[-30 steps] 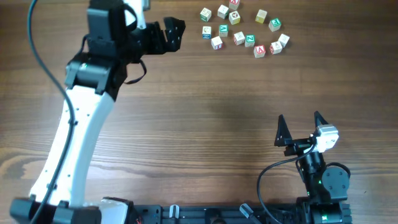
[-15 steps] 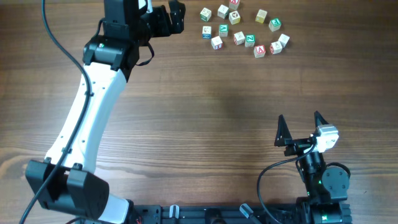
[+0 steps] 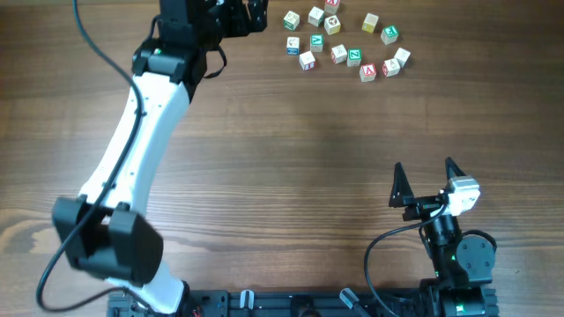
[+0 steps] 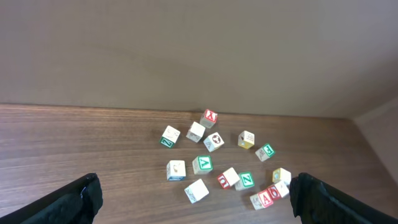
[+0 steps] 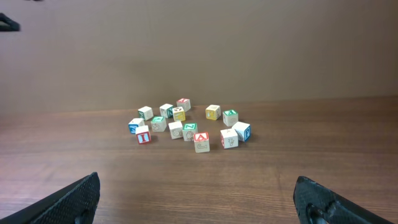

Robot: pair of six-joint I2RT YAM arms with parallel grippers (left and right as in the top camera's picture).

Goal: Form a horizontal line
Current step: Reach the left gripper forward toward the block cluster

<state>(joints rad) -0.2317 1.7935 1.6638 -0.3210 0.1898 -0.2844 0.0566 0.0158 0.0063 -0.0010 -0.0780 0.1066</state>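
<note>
Overhead, the left claw (image 3: pixel 256 14) sits at the far edge of the tabletop (image 3: pixel 282 176) with its dark fingers spread and pointing right. In the left wrist view the two fingertips (image 4: pixel 81 198) stand wide apart at the bottom corners, and the cubes lie ahead between them, untouched. Behind the claw, the left arm (image 3: pixel 141 114) runs as one long white link on a diagonal to a dark elbow at the near left, then bends back to its base.

The right claw (image 3: pixel 424 167) is also spread, its tips aimed at the far edge. The right arm (image 3: pixel 458 251) is folded close over its base at the near right, well apart from the cubes.

The cubes (image 3: pixel 339 40) lie in a loose scatter at the far edge, just right of the left claw. The scatter is wider than it is deep, running from far left down to near right, and its faces are turned at mixed angles. A pale-faced cube (image 3: pixel 315 16) sits toward the far left, a green-lettered cube (image 3: pixel 354 57) lies nearer, and the red "A" cube (image 3: pixel 368 71) is just beside that one at the near right.
</note>
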